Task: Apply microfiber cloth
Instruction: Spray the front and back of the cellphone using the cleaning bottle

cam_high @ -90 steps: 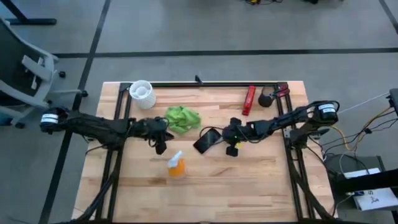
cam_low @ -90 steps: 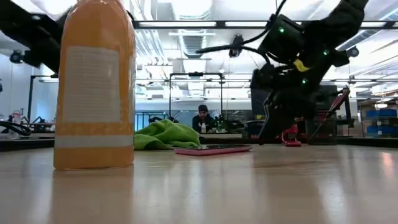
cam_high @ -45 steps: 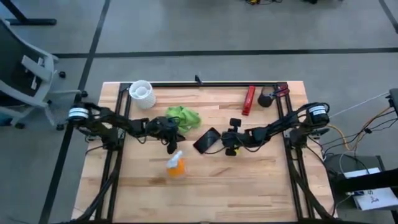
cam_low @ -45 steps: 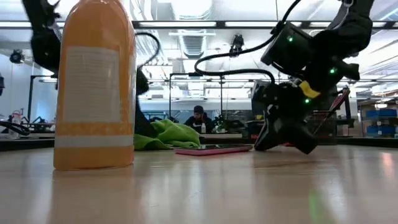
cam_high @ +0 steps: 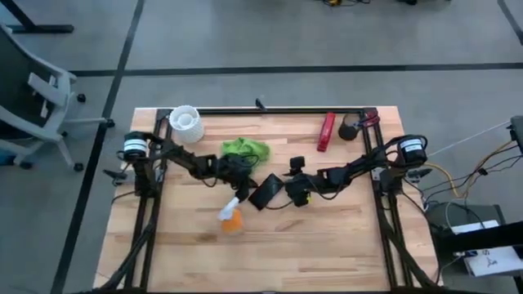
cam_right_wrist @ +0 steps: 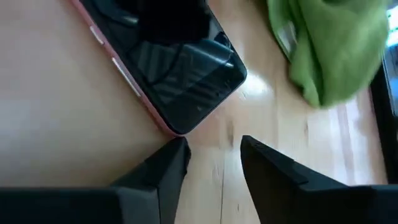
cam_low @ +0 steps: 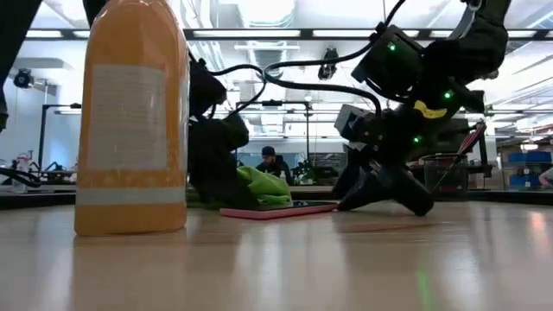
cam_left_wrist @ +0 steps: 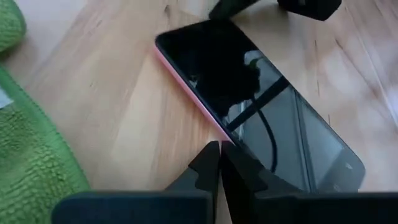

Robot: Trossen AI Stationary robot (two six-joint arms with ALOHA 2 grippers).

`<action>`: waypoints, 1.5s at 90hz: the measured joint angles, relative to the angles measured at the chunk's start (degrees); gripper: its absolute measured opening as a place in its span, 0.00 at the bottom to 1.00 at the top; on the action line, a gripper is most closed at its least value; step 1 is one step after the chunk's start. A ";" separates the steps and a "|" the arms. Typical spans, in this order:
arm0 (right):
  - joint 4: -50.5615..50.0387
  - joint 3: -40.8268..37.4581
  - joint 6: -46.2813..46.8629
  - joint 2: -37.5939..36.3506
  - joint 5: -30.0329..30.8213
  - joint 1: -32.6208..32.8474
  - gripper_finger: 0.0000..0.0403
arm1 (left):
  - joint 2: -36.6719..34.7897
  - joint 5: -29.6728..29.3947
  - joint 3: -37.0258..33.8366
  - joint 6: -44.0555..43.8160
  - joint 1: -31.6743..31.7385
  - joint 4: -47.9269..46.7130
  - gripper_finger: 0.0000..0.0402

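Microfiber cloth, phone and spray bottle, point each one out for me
microfiber cloth (cam_high: 246,149), high view, middle of the green fabric.
phone (cam_left_wrist: 249,109), left wrist view, centre of the dark screen.
spray bottle (cam_low: 131,121), low view, its white label.

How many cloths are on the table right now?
1. The microfiber cloth lies bunched toward the table's far side, just beyond the phone and the left gripper. None other shows, though the arms could hide something small.

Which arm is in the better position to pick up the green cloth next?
Probably the left. The left gripper sits right beside the microfiber cloth, though its fingers are shut and must open first. The right gripper is open but lies on the far side of the phone.
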 joint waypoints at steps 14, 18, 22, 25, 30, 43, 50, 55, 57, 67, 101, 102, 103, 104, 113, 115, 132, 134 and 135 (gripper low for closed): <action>-6.75 1.89 -5.53 -1.61 1.50 2.54 0.34 | -0.29 0.04 0.00 -0.17 0.00 -0.59 0.00; -8.39 2.30 -6.91 -1.72 2.08 3.33 0.34 | -0.29 0.07 -0.15 -0.20 0.00 -0.59 0.00; -9.29 2.66 -8.02 -1.95 2.30 3.84 0.33 | -0.29 0.06 -0.26 -0.26 0.00 -0.64 0.00; -9.97 2.89 -8.85 -2.02 2.29 4.18 0.33 | -0.29 0.06 -0.39 -0.22 0.00 -0.68 0.00; -9.76 3.00 -10.01 -1.82 2.34 4.52 0.33 | -0.27 0.08 -0.57 -0.17 0.00 -0.61 0.00; -5.09 3.11 -14.05 1.05 2.25 4.57 0.35 | -0.23 0.04 -0.59 -0.20 0.00 -0.72 0.00; -4.07 3.92 -17.09 2.12 1.82 4.61 0.36 | -0.23 0.04 -0.61 -0.20 0.00 -0.79 0.00; -3.70 4.77 -18.98 2.82 1.67 4.63 0.36 | -0.23 0.03 -0.63 -0.20 0.00 -0.77 0.00; -3.63 5.02 -19.64 2.91 1.51 4.62 0.36 | -0.23 0.02 -0.63 -0.20 0.00 -0.75 0.00; -3.49 6.45 -22.75 3.27 0.46 4.55 0.34 | -0.18 0.01 -0.66 0.02 0.00 -0.48 0.00; -2.45 10.79 -27.50 3.74 4.10 4.22 0.28 | -0.16 -0.22 -0.78 -0.14 -0.45 1.07 0.00; -2.41 10.96 -27.54 3.76 4.50 4.22 0.27 | -0.16 -0.23 -0.79 -0.15 -0.50 1.10 0.00; -2.24 11.11 -27.57 3.76 4.88 4.21 0.27 | -0.14 -0.28 -0.79 -0.16 -0.56 1.14 0.00; -2.05 11.27 -27.58 3.76 5.24 4.19 0.27 | -0.14 -0.37 -0.79 -0.18 -0.63 1.16 0.00; -1.72 12.58 -27.56 3.65 6.46 4.02 0.26 | -0.14 -0.64 -0.79 -0.38 -0.97 1.23 0.00; -1.83 12.79 -27.60 3.65 6.45 4.02 0.25 | -0.13 -0.65 -0.79 -0.39 -0.99 1.26 0.00; -2.99 13.11 -28.43 3.61 3.68 4.09 0.22 | -0.12 -0.57 -0.77 -0.17 -1.03 1.27 0.00; -3.56 13.11 -28.56 3.61 3.52 4.09 0.22 | -0.12 -0.57 -0.78 -0.07 -1.03 1.27 0.00; -3.86 13.10 -28.66 3.61 3.49 4.09 0.22 | -0.12 -0.55 -0.77 0.01 -1.03 1.27 0.00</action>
